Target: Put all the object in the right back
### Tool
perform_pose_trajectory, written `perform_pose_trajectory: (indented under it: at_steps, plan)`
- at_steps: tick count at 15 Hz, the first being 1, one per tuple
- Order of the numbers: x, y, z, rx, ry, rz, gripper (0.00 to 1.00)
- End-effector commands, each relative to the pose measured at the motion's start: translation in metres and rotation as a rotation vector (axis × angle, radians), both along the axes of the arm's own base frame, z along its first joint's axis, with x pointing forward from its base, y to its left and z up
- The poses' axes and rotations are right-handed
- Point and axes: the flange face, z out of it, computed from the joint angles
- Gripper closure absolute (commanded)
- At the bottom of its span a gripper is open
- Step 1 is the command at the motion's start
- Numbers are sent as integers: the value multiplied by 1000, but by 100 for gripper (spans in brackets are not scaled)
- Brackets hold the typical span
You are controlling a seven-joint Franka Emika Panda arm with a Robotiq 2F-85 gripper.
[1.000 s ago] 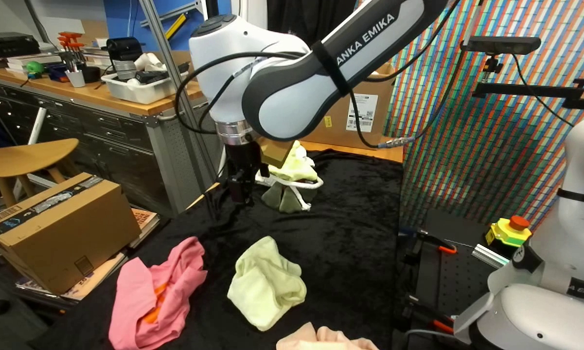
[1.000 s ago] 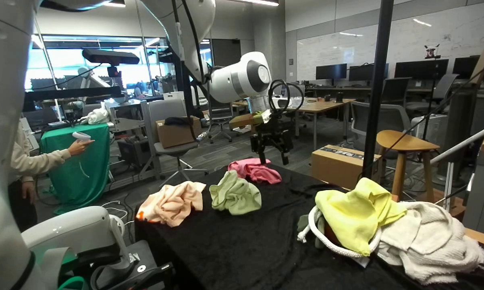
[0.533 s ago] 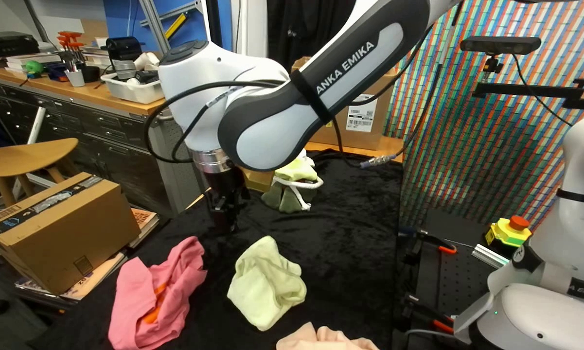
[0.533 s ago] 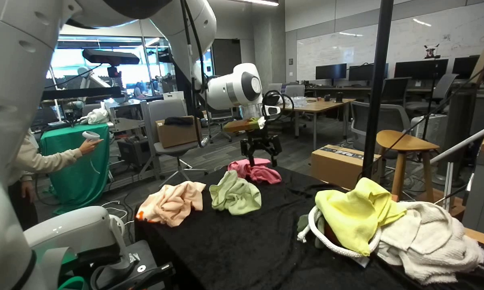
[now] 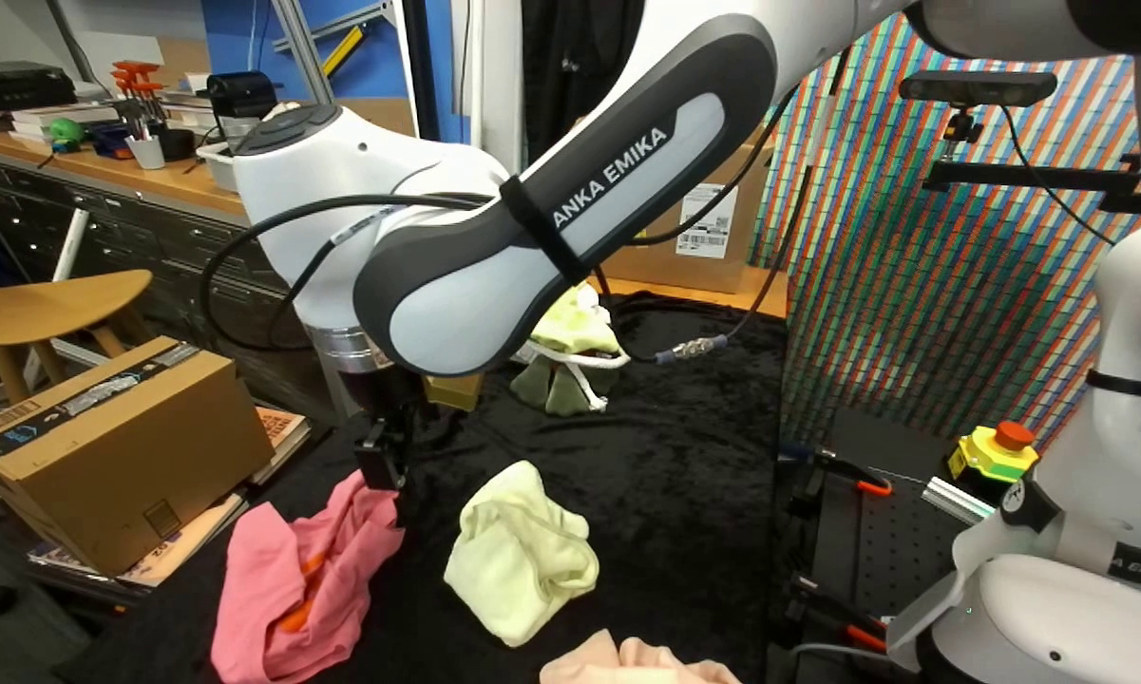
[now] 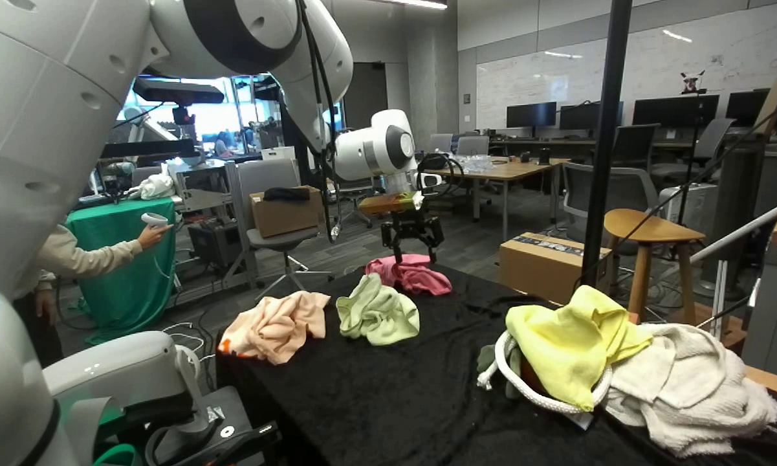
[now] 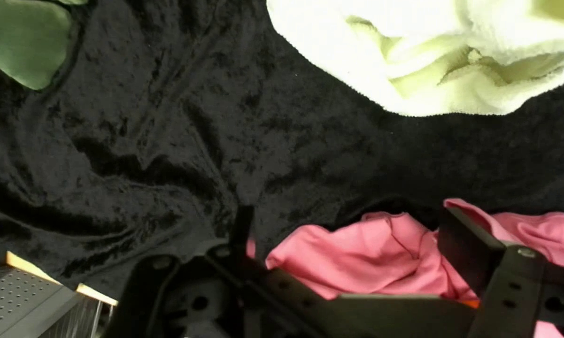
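Note:
A crumpled pink cloth (image 5: 347,560) lies at the table's far edge in an exterior view (image 6: 427,281). My gripper (image 6: 415,259) is open and empty just above it, and in the wrist view the fingers (image 7: 350,223) stand apart with pink cloth (image 7: 361,253) between and below them. I cannot tell whether they touch it. A light green cloth (image 5: 522,560) lies beside it, also in the wrist view (image 7: 427,61). A peach cloth (image 6: 278,327) lies near the table corner. A dark green bag (image 5: 565,389) with a white rope rim (image 6: 524,388) holds a yellow cloth (image 6: 576,343), which hangs over the rim.
A cream knitted cloth (image 6: 692,382) lies against the bag. The black-draped table (image 5: 684,494) carries everything. A cardboard box (image 5: 123,465) and a wooden stool (image 6: 653,226) stand beyond its edge. A black pole (image 6: 605,162) rises beside the table. A person's arm (image 6: 97,255) shows behind.
My gripper has moved away from the bag side, toward the pink cloth and downward, staying open. The cloths and bag have not moved.

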Motion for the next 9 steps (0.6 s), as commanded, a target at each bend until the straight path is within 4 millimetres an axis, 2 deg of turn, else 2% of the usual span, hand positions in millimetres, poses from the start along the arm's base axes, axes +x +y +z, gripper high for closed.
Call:
perform_pose_trajectory:
  at_steps: [1,5,9]
  plan:
    - [11,29,-8,17,2,42,0]
    - [12,54,-22,17,-1,72,0]
    - [14,73,-24,32,-9,77,0]
